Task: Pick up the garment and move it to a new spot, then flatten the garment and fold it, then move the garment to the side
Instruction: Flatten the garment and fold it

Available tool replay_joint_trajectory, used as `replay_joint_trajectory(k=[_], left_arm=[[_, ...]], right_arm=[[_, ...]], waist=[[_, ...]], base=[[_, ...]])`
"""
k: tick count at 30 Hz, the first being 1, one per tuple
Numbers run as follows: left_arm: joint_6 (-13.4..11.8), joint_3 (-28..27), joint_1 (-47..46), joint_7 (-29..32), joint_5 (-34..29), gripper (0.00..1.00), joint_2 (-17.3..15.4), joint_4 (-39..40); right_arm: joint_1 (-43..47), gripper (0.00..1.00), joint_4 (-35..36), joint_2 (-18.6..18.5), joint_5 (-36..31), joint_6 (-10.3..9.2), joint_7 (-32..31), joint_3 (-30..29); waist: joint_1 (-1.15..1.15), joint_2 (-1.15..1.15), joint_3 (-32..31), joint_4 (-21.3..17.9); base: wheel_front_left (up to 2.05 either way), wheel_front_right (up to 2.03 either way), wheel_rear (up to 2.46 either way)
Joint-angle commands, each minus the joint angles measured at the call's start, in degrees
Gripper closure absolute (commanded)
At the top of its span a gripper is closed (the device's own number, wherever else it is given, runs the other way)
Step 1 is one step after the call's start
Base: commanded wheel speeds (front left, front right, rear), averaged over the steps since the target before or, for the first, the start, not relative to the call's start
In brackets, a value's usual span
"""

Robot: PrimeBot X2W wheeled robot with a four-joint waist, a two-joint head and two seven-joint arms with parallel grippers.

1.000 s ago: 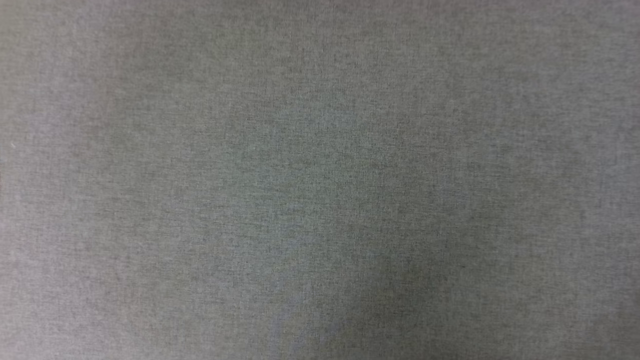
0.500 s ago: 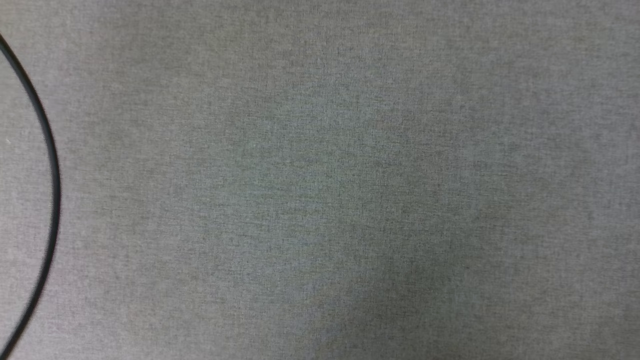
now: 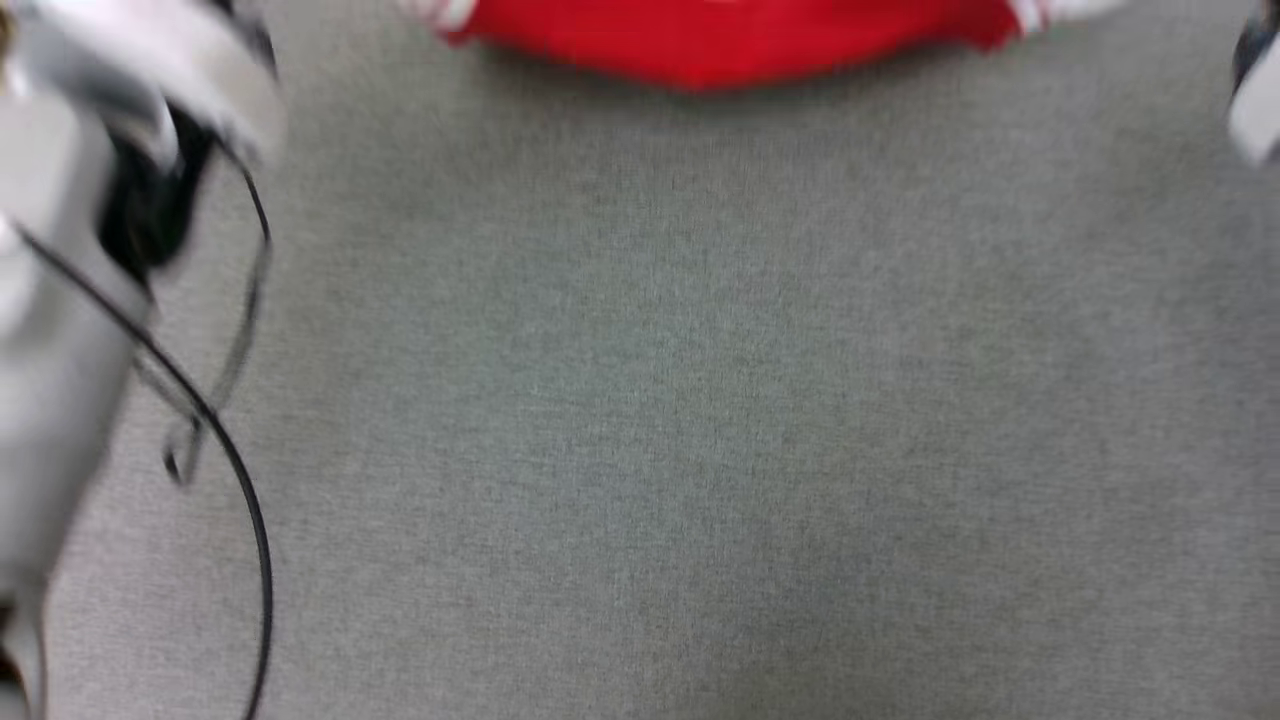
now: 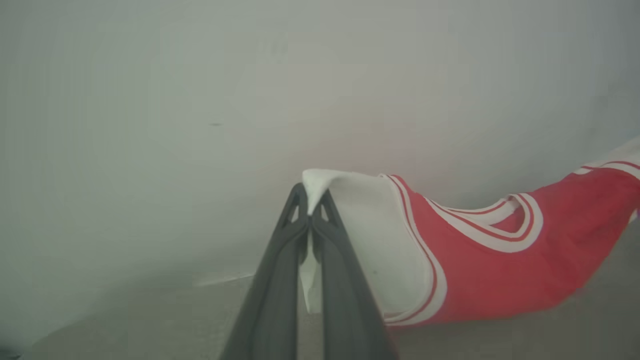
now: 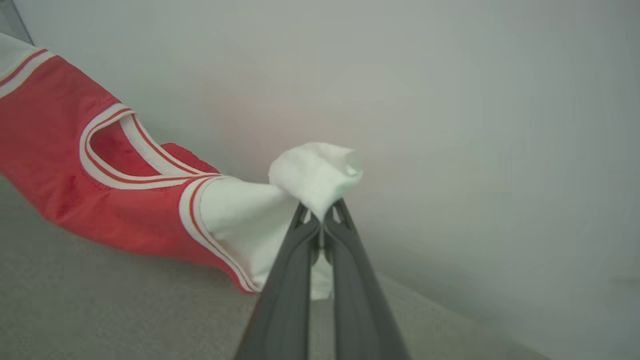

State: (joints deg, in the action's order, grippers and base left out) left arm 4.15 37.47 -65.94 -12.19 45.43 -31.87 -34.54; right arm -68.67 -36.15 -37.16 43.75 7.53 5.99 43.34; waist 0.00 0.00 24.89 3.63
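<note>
left gripper (image 4: 311, 212) pinched shut on the white sleeve (image 4: 360, 240) of the garment (image 4: 500, 270) — cloth bunched at the fingertips. right gripper (image 5: 322, 216) likewise clamped on the other sleeve (image 5: 315, 172), a wad of white fabric poking past its tips. Red body sags between the two over the grey surface (image 3: 640, 400) — contact with it unclear. Head view: garment at top edge, blurred; pale left forearm (image 3: 60, 300) and black cable (image 3: 255, 520) at left

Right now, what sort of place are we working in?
Likely a bare test room or lab: plain grey cloth-covered work surface, blank pale wall, and the garment pinched by the left gripper and right gripper.
</note>
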Motion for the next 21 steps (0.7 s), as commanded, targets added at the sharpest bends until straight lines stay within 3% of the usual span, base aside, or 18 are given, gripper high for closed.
replay_joint_trajectory(k=[1,7,15,21], left_arm=[[-1.14,-0.22,4.12,-0.69,0.50,1.00,-0.69,1.50],[-7.06,-1.46,24.73,-2.13,4.39,1.00,-3.34,10.94],[-13.54,-3.82,47.99,-2.78,9.83,1.00,-4.99,19.40],[-14.76,-5.02,57.66,-3.01,11.63,1.00,-4.09,20.51]], right_arm=[[3.44,1.00,0.95,-0.98,0.98,-0.08,0.91,-0.05],[20.32,1.00,4.21,-2.85,4.52,-0.08,3.48,-1.00],[37.28,1.00,4.27,-0.50,5.50,-0.08,4.41,-3.42],[45.92,1.00,2.78,1.07,5.04,-0.08,4.56,-5.12]], waist=[[0.00,0.00,-3.39,-0.12],[0.00,0.00,-9.31,-0.39],[0.00,0.00,-15.22,-1.68],[0.00,0.00,-18.46,-1.65]], base=[[0.00,0.00,0.00],[0.00,0.00,0.00],[0.00,0.00,0.00],[0.00,0.00,0.00]])
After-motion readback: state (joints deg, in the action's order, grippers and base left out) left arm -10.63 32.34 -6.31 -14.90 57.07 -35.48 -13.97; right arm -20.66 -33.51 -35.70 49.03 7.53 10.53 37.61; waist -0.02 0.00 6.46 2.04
